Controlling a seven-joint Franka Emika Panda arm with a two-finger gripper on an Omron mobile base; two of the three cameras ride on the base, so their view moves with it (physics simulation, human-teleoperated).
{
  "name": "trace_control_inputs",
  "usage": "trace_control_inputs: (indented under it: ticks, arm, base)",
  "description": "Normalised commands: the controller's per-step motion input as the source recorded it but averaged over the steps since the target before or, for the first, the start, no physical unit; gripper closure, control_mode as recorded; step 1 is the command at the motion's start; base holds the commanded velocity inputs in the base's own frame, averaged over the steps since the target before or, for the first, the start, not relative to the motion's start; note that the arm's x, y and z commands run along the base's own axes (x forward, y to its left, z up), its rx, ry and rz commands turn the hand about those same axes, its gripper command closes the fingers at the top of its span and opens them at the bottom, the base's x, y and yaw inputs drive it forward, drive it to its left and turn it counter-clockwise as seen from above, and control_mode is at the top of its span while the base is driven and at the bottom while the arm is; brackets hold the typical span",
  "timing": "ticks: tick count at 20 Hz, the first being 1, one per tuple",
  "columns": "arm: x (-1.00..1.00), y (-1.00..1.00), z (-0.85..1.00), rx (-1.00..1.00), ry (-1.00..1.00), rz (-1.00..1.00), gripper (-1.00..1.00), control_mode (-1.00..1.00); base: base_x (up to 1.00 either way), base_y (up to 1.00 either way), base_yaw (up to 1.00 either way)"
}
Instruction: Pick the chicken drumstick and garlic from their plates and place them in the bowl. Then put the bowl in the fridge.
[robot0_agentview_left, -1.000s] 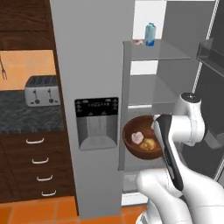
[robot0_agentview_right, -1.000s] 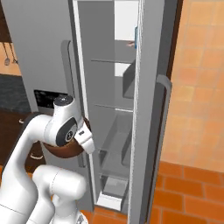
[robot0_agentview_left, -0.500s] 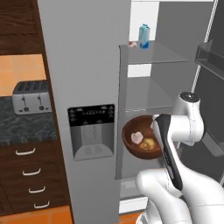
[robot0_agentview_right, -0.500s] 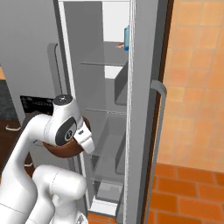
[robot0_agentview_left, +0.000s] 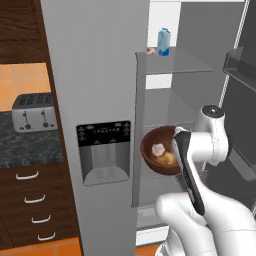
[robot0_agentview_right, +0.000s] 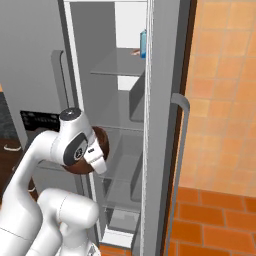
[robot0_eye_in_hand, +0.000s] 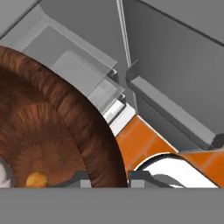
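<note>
Bowl (robot0_agentview_left: 161, 150) up in the air, right at the open fridge (robot0_agentview_left: 95, 75), level with its middle shelf! One garlic (robot0_agentview_left: 158, 148), one drumstick (robot0_agentview_left: 167, 158) riding inside. Claw (robot0_eye_in_hand: 109, 177) pinched tight on the bowl's rim. One carton (robot0_agentview_left: 163, 42) on the top shelf.

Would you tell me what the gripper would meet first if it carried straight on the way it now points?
Probably the fridge: past the bowl clamped in the gripper, its lower shelves and drawer lie ahead, though depth is unclear.

A kitchen: open fridge (robot0_agentview_left: 100, 75), toaster (robot0_agentview_left: 33, 112) on counter (robot0_agentview_left: 25, 147), drawers (robot0_agentview_left: 30, 205) below.
</note>
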Motion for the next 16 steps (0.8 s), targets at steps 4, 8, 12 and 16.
trace_control_inputs:
  ticks: [4, 8, 12, 16]
  arm:
    - [0.54, -0.10, 0.60, 0.20, -0.06, -0.35, 1.00, -1.00]
    - [0.46, -0.37, 0.54, 0.39, 0.00, -0.19, 1.00, -1.00]
    - [0.32, -0.37, 0.32, 0.30, -0.02, -0.15, 1.00, -1.00]
    - [0.83, 0.03, 0.06, 0.01, -0.02, -0.33, 1.00, -1.00]
  base:
    - [0.00, 0.00, 0.00]
    - [0.00, 0.00, 0.00]
    - [0.00, 0.00, 0.00]
    - [0.00, 0.00, 0.00]
